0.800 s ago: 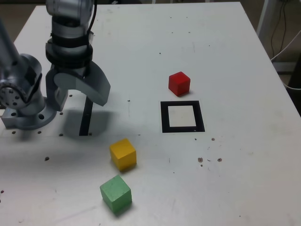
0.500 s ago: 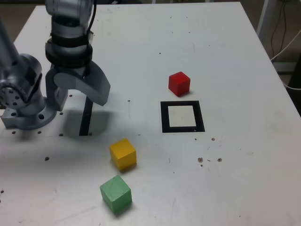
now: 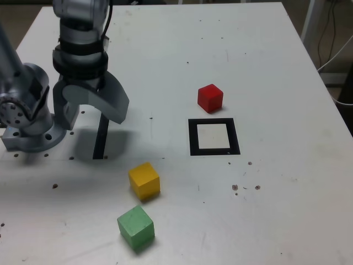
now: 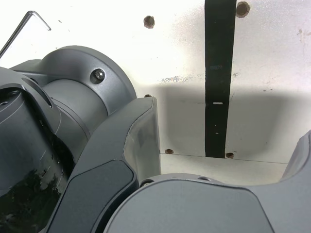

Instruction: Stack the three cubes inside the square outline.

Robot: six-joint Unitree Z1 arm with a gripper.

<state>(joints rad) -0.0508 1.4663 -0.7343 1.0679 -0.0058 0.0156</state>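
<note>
White tabletop (image 3: 265, 55) carried everything. I saw the hand (image 3: 88, 113) hanging wide and empty above the black strip (image 3: 101, 138), near the arm's base. From the square outline (image 3: 214, 137), the red cube (image 3: 210, 97) sat just beside at twelve o'clock, the yellow cube (image 3: 144, 180) near eight, and the green cube (image 3: 135, 226) farther along at seven.

The red cube (image 3: 210, 97), yellow cube (image 3: 144, 180) and green cube (image 3: 135, 226) are seen as matt, painted blocks with slightly worn edges. The table (image 3: 276, 210) is finished in smooth white, faintly scuffed and speckled, and the square outline (image 3: 214, 137) and narrow strip (image 4: 219, 77) are laid on it as flat, matt black tape. The gripper (image 3: 91, 110) is shown in smooth grey plastic with a dull satin sheen, and the arm base (image 3: 25, 105) in brushed metal.
</note>
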